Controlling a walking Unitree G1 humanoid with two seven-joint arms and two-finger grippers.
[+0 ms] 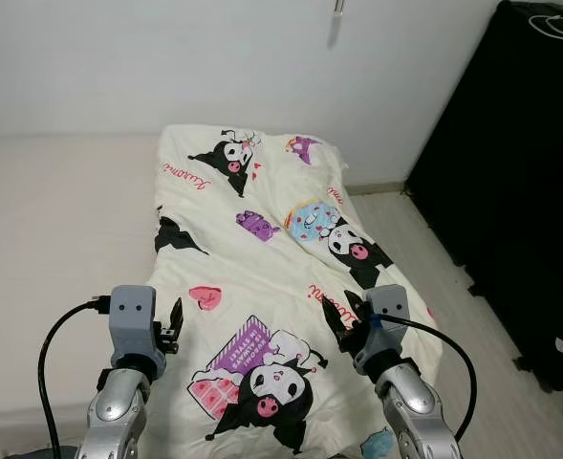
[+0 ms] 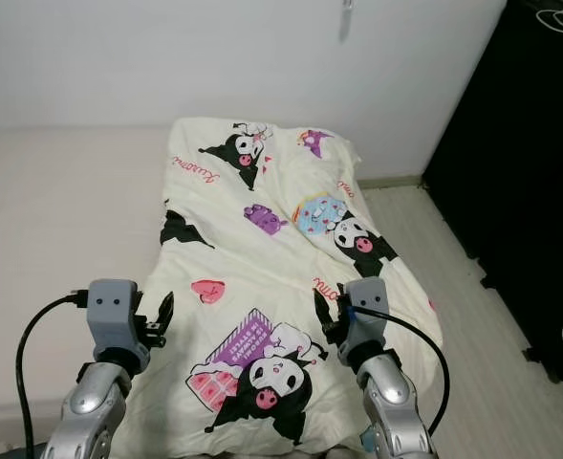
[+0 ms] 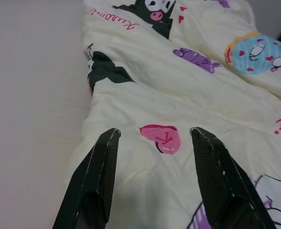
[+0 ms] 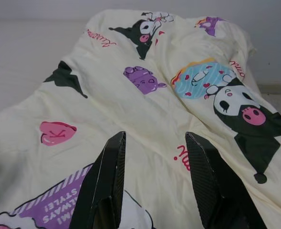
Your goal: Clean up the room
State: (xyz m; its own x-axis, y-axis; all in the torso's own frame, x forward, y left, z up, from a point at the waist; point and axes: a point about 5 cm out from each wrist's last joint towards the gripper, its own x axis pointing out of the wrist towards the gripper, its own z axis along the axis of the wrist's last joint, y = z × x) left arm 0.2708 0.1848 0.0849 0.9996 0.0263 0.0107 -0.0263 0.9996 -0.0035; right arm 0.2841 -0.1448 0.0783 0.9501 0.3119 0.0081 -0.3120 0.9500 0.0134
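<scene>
One cream quilt (image 1: 262, 277) printed with black cartoon figures, pink hearts and a purple panel lies spread over the right part of a bed, running from the white wall (image 1: 214, 57) down toward the camera. Its right edge hangs over the side of the bed toward the pale floor (image 1: 472, 325); its left edge lies on the bare, pale mattress (image 1: 61, 249). The cloth is rumpled, with folds near the blue doughnut print (image 1: 312, 218).

Left gripper (image 3: 152, 138): held low over the quilt's left border, fingers (image 3: 99, 167) well apart, with a pink heart print (image 3: 163, 138) showing between the tips; nothing is gripped. The tips do not touch the cloth.

Right gripper (image 4: 152, 143): raised over the quilt near its right side, fingers (image 4: 109, 176) likewise spread wide and empty, pointing along the quilt toward the wall.

Both silver arms enter from the lower edge of the head views, each with a grey wrist block and a black cable (image 1: 52, 354).

To the right of the bed stands a black, cloth-like mass (image 1: 520, 172) against the wall
</scene>
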